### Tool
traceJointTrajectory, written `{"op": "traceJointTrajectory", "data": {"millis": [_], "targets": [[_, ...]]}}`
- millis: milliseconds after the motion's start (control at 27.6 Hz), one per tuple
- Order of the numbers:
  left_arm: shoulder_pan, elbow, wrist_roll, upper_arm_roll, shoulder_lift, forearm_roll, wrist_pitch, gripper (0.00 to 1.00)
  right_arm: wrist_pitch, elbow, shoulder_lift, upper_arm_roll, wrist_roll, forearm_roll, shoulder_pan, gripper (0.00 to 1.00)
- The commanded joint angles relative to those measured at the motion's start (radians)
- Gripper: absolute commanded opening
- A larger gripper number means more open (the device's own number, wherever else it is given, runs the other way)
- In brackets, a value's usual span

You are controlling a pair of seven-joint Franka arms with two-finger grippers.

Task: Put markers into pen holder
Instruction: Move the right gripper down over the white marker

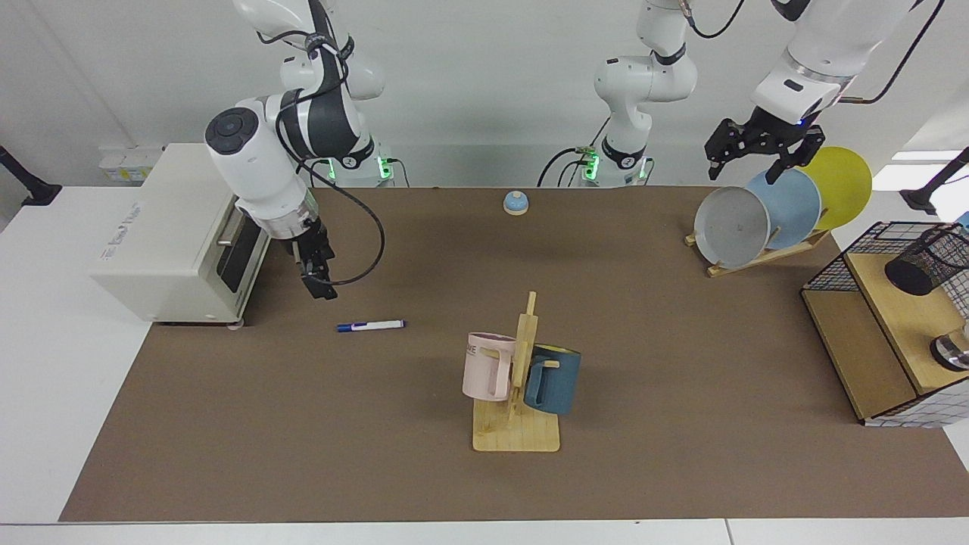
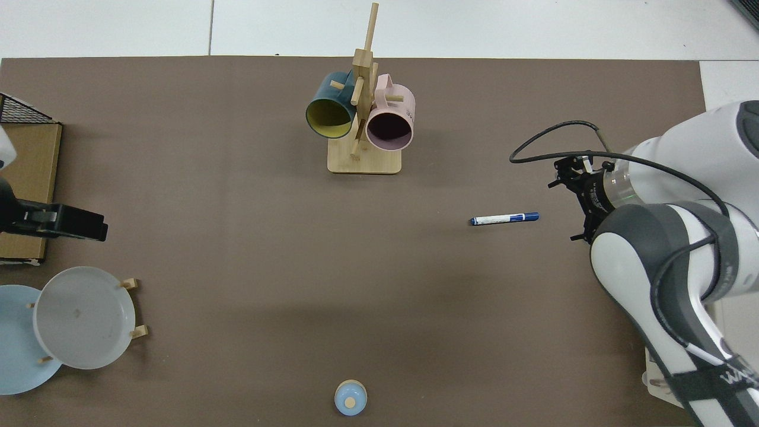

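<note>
The marker, white-barrelled and blue-capped, is seen flat on the brown table; the right claw hangs near it, its state untold, the left claw spread over the plates. From above, the marker is shown just beside the right claw.

A robotics lab staged as a mock kitchen: two white arms are bolted behind a counter covered by a brown mat, against bare white walls. Around the wooden mug rack at its centre stand a toaster oven, a plate rack and a wire basket shelf.
</note>
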Motion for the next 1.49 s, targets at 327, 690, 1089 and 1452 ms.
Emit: {"op": "traceJointTrajectory", "data": {"millis": [327,690,1089,1452], "targets": [[0.01,0.008,0.0,-0.009,-0.007,0.012,-0.014,1.0,0.171,-0.045,0.118,0.013,0.08,0.027,0.008,0.99],[0.01,0.008,0.0,-0.009,-0.007,0.012,-0.014,1.0,0.299,-0.102,0.177,0.011,0.128,0.031,0.061,0.99],[0.01,0.008,0.0,-0.012,-0.007,0.01,-0.014,1.0,0.369,-0.14,0.188,0.013,0.112,0.031,0.063,0.97],[0.008,0.008,0.0,-0.013,-0.007,0.009,-0.014,1.0,0.412,-0.169,0.19,0.011,0.073,0.033,0.06,0.93]]}}
